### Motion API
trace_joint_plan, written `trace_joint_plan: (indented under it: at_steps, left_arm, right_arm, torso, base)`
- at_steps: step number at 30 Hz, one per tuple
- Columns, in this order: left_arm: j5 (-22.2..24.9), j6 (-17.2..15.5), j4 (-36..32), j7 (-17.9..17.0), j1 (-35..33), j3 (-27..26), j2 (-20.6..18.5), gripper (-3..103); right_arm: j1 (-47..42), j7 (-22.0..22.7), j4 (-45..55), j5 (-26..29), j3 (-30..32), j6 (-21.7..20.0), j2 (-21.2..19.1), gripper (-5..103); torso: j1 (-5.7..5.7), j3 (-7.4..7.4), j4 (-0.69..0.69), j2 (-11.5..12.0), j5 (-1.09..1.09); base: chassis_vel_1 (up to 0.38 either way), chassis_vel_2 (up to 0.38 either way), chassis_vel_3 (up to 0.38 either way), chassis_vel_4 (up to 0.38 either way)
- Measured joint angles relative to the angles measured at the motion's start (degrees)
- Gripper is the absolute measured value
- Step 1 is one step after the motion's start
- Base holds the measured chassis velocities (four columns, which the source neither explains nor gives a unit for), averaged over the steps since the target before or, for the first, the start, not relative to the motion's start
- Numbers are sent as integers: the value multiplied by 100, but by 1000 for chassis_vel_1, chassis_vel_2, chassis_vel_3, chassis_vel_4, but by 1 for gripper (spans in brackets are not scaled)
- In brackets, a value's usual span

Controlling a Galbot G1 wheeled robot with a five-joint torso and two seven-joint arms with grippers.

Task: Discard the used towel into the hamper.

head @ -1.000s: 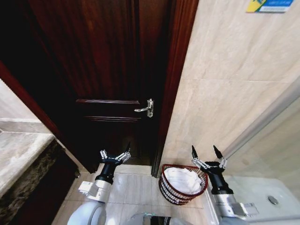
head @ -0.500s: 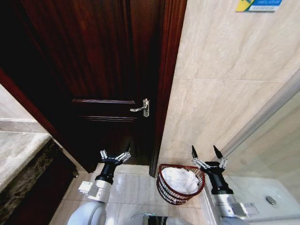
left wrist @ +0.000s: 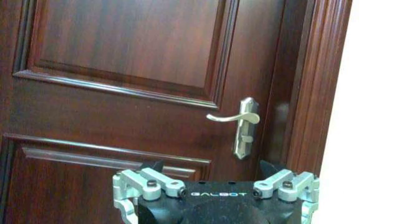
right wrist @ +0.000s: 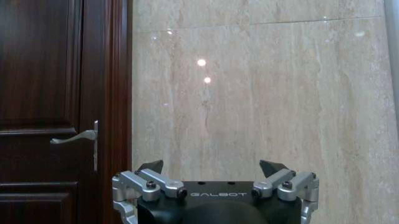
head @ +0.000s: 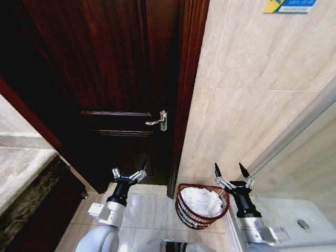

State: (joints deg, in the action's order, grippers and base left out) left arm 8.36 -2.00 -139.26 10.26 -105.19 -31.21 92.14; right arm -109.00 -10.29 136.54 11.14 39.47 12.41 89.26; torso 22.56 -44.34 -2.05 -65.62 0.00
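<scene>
Both pincers spread wide, empty: left pincer (head: 129, 174), right pincer (head: 231, 174).

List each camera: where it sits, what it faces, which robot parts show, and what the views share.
Head view: on the robot's head, looking forward and down at the hamper with a white towel inside; left hand and right hand both raised and open.
Left wrist view: on the left wrist, facing the wooden door; left hand at the frame edge.
Right wrist view: on the right wrist, facing the tiled wall; right hand at the frame edge.
Shared: all three show the door handle.
</scene>
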Motion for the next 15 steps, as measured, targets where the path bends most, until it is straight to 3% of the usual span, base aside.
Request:
trace_joint_plan:
  at_steps: [15]
  left_arm:
    - [0, 0, 0, 0, 0, 0, 0, 100]
  right_arm:
    - [0, 0, 0, 0, 0, 0, 0, 100]
  torso:
    - [0, 0, 0, 0, 0]
  base:
    - [0, 0, 0, 0]
